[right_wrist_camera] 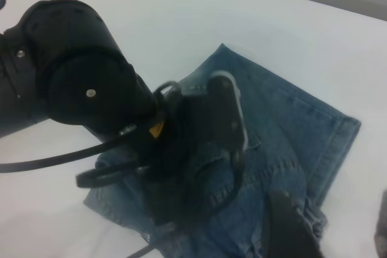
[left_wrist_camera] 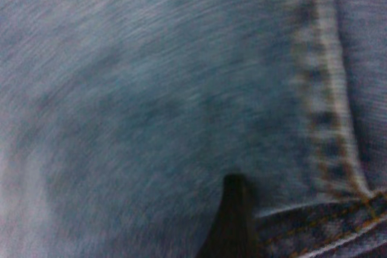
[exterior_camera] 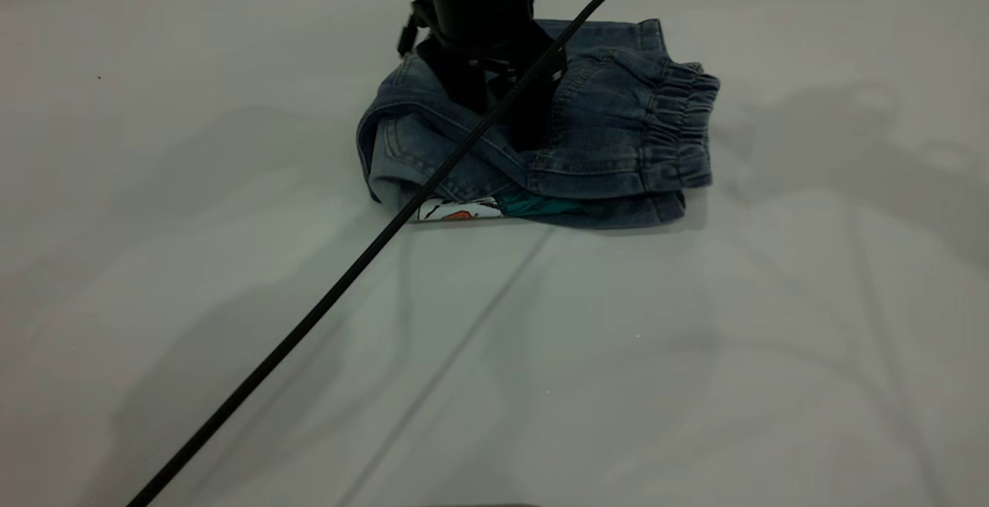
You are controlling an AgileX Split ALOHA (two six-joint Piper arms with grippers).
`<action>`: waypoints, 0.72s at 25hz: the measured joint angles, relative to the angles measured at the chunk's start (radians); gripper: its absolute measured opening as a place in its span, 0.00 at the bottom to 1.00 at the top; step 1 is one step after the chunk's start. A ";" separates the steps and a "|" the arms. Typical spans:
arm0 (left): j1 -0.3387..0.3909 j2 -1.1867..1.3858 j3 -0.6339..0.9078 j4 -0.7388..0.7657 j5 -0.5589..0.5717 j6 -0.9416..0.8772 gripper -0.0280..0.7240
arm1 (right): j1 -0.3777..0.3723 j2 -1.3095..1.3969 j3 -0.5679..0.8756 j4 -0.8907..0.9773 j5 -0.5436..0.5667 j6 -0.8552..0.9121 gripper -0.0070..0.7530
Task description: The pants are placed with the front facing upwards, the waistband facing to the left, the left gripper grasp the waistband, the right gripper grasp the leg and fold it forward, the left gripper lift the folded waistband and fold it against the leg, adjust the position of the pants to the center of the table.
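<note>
White table [exterior_camera: 232, 298] carries the folded denim pants [exterior_camera: 618, 128], which lie at its far middle with the elastic waistband [exterior_camera: 684, 124] on top. On the pants presses the left gripper [exterior_camera: 498, 117]; its fingers seem sunk in the cloth, and whether they are open I cannot tell. Its black cable [exterior_camera: 309, 321] runs from the pants toward the near table edge, and the right gripper [right_wrist_camera: 326, 234] hangs beside the pants, jaws apart.

White table [exterior_camera: 193, 275] — folded denim pants [exterior_camera: 618, 136] lying directly on it, far side.
</note>
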 joint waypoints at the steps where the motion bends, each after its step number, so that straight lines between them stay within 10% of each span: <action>1: -0.001 0.000 0.000 0.025 -0.015 -0.074 0.80 | 0.000 0.000 0.000 0.000 0.000 0.000 0.36; 18: -0.008 -0.044 -0.206 0.194 0.021 -0.195 0.80 | 0.000 -0.115 0.000 -0.001 -0.003 0.000 0.36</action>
